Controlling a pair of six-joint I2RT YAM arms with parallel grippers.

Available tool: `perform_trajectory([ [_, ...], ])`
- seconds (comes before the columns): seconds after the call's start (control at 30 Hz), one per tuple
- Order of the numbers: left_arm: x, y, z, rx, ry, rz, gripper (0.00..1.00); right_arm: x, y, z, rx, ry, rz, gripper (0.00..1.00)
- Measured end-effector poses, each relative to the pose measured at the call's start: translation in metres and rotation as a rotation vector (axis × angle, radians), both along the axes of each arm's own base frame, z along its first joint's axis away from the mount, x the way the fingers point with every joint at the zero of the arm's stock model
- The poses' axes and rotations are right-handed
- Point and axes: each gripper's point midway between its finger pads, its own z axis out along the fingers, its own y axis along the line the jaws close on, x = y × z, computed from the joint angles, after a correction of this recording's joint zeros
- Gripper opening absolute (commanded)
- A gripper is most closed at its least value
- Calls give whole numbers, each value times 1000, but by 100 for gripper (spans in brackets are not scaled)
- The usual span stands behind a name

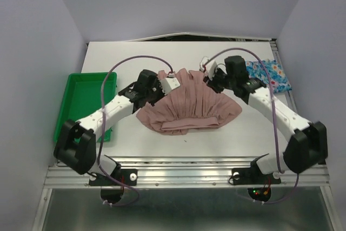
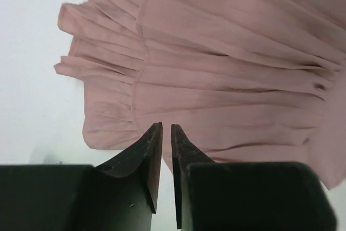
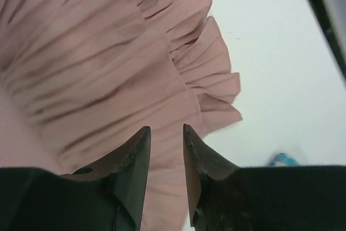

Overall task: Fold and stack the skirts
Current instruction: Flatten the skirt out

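Note:
A dusty-pink pleated skirt lies folded into a fan shape in the middle of the white table. My left gripper hovers over its upper left edge. In the left wrist view that gripper shows only a narrow gap, with nothing between the fingers and the pink skirt below. My right gripper hangs over the upper right edge. Its own view shows the gripper open and empty above the skirt's pleats. A blue flowered skirt lies at the back right.
A green plastic tray stands at the table's left side, beside the left arm. The table's back edge meets a dark gap along the rear wall. A blue scrap of the flowered skirt shows at the right gripper's side.

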Motion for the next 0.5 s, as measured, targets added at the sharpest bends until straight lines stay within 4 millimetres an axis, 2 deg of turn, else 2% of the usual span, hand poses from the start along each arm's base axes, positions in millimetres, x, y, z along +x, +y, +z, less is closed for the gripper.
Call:
perform_trajectory([
  [0.07,16,4,-18,30,48,47,20,22,12,-14,59,159,-101,36],
  [0.1,19,3,-25,40,66,52,17,22,14,-25,76,229,-138,36],
  [0.23,27,-2,-56,98,136,54,15,1,10,-83,52,513,-264,37],
  [0.3,24,0,-74,131,175,48,11,-6,6,-111,10,609,-313,36],
  [0.33,22,2,-83,149,194,42,9,-7,4,-119,-2,632,-328,36],
  [0.43,8,11,-107,197,242,24,5,-12,-4,-157,-73,715,-386,36],
  [0.5,-2,17,-119,219,257,5,3,-12,-11,-173,-115,730,-415,36],
])
